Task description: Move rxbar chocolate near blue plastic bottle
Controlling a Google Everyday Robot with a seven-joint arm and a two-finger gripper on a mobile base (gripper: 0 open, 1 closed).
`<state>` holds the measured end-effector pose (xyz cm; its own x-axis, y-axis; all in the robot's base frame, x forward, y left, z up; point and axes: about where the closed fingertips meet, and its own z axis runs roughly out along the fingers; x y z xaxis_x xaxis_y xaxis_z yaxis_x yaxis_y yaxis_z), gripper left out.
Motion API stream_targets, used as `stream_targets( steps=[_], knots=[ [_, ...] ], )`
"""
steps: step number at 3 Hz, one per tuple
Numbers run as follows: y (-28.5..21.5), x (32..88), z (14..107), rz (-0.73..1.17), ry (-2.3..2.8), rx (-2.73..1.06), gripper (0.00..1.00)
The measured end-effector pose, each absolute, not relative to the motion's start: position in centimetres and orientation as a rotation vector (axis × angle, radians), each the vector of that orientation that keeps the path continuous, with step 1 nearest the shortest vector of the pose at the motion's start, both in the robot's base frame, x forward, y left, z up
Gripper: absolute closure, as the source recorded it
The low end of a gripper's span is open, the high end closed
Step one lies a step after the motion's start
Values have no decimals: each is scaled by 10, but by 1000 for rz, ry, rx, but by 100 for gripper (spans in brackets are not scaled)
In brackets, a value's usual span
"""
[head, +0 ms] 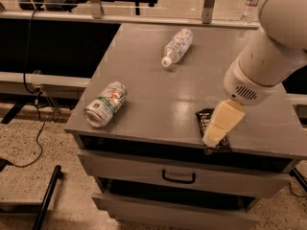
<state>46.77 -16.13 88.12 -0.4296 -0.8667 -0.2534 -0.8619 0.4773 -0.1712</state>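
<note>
The rxbar chocolate (pixel 206 121), a flat black wrapper, lies near the front right edge of the grey cabinet top (pixel 158 92); most of it is hidden under my gripper. My gripper (pixel 215 137), with cream-coloured fingers, hangs from the white arm (pixel 268 56) and sits directly over the bar. The blue plastic bottle (pixel 177 46) lies on its side at the back middle of the top, white cap pointing toward the front left, well away from the bar.
A green-and-white soda can (pixel 105 104) lies on its side at the front left of the top. A second bottle (pixel 251 4) stands far back right. Drawers with a handle (pixel 178 178) sit below the top's front edge.
</note>
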Motion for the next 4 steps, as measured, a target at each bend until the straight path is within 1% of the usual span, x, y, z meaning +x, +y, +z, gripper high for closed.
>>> stream_targets(
  steps=[1, 2, 3, 4],
  knots=[
    [-169, 468, 865, -57, 2456, -1377, 0],
    [-170, 465, 858, -49, 2470, -1338, 0],
    [-160, 461, 854, -31, 2468, -1334, 0],
    [-155, 459, 839, -11, 2497, -1317, 2]
  ],
)
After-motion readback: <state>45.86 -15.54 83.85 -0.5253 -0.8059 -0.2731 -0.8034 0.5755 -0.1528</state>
